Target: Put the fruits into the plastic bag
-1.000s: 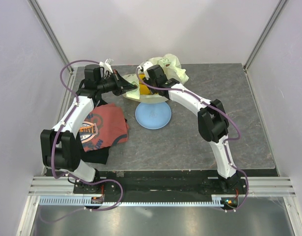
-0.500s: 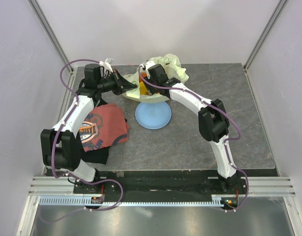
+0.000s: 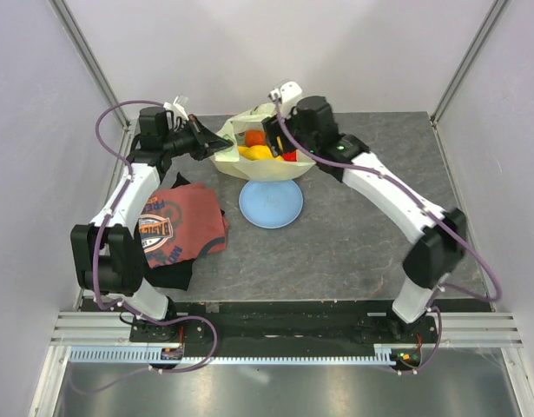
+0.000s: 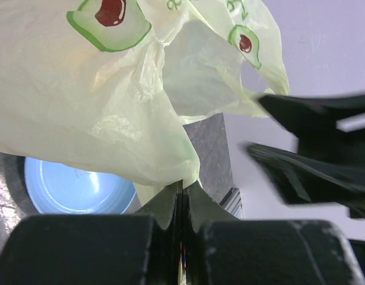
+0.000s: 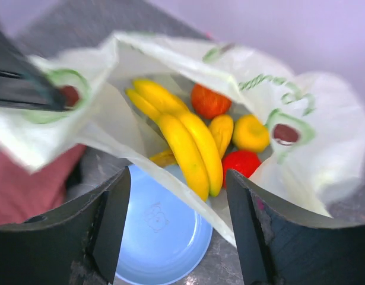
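Top external view: the plastic bag [image 3: 265, 167] is held open at the far side of the grey surface [image 3: 353, 234], over the far edge of a blue plate [image 3: 271, 205], with the fruits [image 3: 260, 149] inside it. A red T-shirt [image 3: 181, 228] lies to the left; its printed lettering is too small to read. Only the left wrist view shows the left gripper [image 4: 182, 190] pinched tight on a fold of the bag, and the avocado prints [image 4: 110, 19] close up. Only the right wrist view shows the fruits singly: bananas [image 5: 191, 145], an orange-red fruit [image 5: 209, 100], a yellow fruit [image 5: 250, 132] and a red fruit [image 5: 241, 161]. The right gripper [image 5: 176, 199] stands wide, holding nothing, facing the bag's mouth. Green lettering on the bag and a mark in the plate are illegible.
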You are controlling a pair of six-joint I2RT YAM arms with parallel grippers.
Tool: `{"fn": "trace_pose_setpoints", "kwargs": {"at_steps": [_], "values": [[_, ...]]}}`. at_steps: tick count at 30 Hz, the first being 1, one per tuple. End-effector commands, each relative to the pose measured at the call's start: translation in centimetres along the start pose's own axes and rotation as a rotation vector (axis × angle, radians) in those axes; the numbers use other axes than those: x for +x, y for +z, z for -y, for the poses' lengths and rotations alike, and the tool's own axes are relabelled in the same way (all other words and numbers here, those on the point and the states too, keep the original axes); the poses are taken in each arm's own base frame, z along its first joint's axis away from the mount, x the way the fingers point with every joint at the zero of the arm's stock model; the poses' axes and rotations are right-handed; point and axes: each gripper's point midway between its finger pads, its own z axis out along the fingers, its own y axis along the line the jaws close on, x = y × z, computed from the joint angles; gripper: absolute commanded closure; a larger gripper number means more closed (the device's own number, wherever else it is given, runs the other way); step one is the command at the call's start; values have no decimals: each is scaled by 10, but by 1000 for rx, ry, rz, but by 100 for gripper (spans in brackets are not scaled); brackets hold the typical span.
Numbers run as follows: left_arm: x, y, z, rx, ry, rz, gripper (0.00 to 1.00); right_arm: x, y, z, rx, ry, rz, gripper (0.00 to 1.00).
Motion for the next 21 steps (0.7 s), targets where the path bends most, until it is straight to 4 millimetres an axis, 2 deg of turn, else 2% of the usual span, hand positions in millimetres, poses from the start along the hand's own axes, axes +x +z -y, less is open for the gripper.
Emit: {"fn": "trace_pose_setpoints", "kwargs": {"at_steps": [1,2,3,5,6,8,11,12,18,20,21], "values": [[-17,-3,8,25,10,25,99,-43,-57,4,-10,75,132,25],[-18,-3,8,23,10,26,99,-42,-62,13,26,95,132,25],[-19,-3,8,24,16,26,98,-40,-72,32,101,129,120,25],[-19,-3,8,23,19,26,98,-36,-82,51,186,124,99,24],[-19,-3,8,21,22,24,98,-27,-88,66,263,99,66,24],[-19,-2,7,22,19,22,98,-14,-88,75,302,81,25,22],[-20,-2,9,26,23,20,98,7,-82,83,311,20,-57,21],[-21,-3,10,27,27,21,98,20,-76,86,314,15,-100,21],[-23,-4,11,25,29,28,99,46,-55,102,311,29,-180,20],[-22,-4,11,25,26,26,99,55,-44,104,290,34,-199,23],[-23,-4,12,27,27,27,98,51,-41,111,299,43,-188,27]]}}
